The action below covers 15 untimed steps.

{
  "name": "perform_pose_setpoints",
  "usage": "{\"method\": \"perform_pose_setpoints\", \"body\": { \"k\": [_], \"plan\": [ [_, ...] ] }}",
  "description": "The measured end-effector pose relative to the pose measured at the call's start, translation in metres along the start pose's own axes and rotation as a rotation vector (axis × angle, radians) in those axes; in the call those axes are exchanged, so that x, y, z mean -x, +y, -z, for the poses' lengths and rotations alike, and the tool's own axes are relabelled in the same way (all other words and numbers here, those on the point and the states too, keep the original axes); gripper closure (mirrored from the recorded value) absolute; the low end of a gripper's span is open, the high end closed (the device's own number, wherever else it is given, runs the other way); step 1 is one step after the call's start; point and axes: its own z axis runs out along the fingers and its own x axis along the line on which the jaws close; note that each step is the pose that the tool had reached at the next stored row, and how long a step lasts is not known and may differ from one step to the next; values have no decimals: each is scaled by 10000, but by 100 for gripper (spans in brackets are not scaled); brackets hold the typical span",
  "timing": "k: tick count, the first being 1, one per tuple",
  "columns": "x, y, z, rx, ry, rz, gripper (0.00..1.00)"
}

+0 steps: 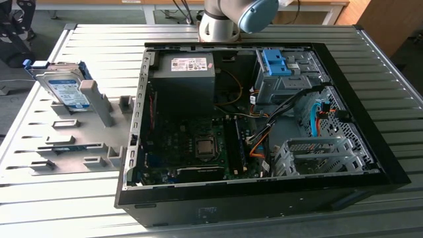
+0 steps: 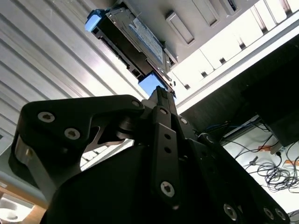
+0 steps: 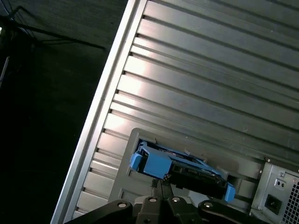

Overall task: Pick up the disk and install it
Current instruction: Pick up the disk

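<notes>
The disk [image 1: 64, 87], a silver drive with a white-and-blue label in a bright blue carrier, stands on edge in a grey slotted holder [image 1: 79, 144] at the exterior view's left. Both wrist views show the disk [image 2: 135, 39] [image 3: 182, 169] a short way beyond my fingertips, untouched. My gripper [image 3: 159, 183] [image 2: 161, 93] is shut, its fingertips pressed together with nothing between them, and it points toward the carrier's blue end. The arm's joint [image 1: 228, 20] hangs above the far edge of the case.
An open black computer case [image 1: 370, 148] lies on the slatted metal table [image 1: 86, 39], showing the motherboard, power supply and cables. A blue bracket [image 1: 274, 62] sits fixed on the metal drive bay at the case's far right. The table edge [image 3: 100, 116] runs beside the holder.
</notes>
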Motion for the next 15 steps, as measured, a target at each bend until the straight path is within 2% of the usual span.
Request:
{"method": "perform_pose_setpoints", "body": {
  "k": [4, 15],
  "plan": [
    [0, 0, 0, 13, 27, 599, 89],
    [0, 0, -1, 40, 85, 1903, 89]
  ]
}}
